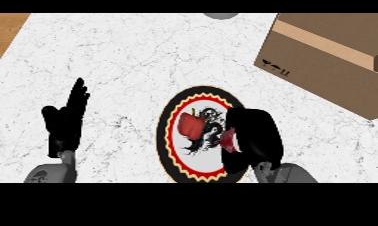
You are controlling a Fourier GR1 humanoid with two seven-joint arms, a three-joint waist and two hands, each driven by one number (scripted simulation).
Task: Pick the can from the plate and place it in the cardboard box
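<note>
Curling over the right side of the plate (171,142), the right robot hand (255,135) is closing round the can (229,139), of which only a small red patch is showing between the fingers and the palm. The can is sitting on the plate, not yet lifted as far as the view lets one judge, and most of it is hidden beneath the hand.

Judging by what a can usually is, it is probably light and stiff, with a smooth, somewhat slippery wall that could slide in the fingers or roll if tipped on its side. Holding it round the middle of its body, fingers on one side and thumb opposite, is looking like the sensible grip, and that is roughly where the hand is sitting.

The right forearm is coming in from the lower edge, with the back of the hand facing up and the fingers bent downward over the can. The cardboard box (325,65) is lying well apart, up and to the right on the worktop (133,55).

The left robot hand (66,120) is resting at the left, fingers straight and pointing up, holding nothing.
</note>
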